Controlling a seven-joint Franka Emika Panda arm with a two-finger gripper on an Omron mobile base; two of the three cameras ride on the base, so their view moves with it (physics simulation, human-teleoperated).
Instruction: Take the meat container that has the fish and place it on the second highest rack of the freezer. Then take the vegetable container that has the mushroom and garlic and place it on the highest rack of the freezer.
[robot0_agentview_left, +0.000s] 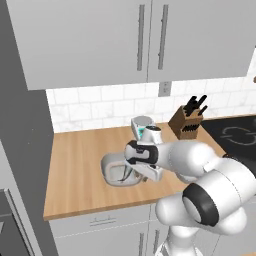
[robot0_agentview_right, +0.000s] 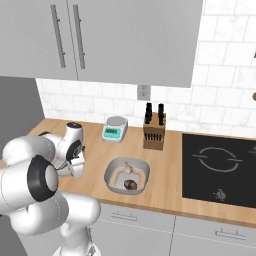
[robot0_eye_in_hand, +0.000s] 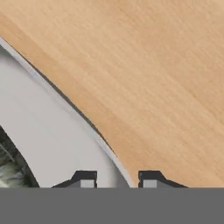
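The meat container (robot0_agentview_left: 111, 169), a pale grey tray, sits on the wooden counter left of the scale. My arm reaches over its right side. In the hand view my gripper (robot0_eye_in_hand: 117, 180) is open around the container's rim (robot0_eye_in_hand: 65, 103), one fingertip inside the wall and one outside. A streaky silver-grey bit of the fish (robot0_eye_in_hand: 8, 173) shows inside. The vegetable container (robot0_agentview_right: 112, 172) lies to the right, holding the dark brown mushroom (robot0_agentview_right: 131, 185) and the pale garlic (robot0_agentview_right: 129, 167). The freezer's grey side (robot0_agentview_left: 25, 150) rises at the counter's left end; its racks are out of view.
A kitchen scale (robot0_agentview_right: 115, 129) and a knife block (robot0_agentview_right: 154, 127) stand against the tiled back wall. A black cooktop (robot0_agentview_right: 220, 167) lies at the right. Grey wall cabinets (robot0_agentview_left: 150, 40) hang above the counter (robot0_agentview_left: 75, 165).
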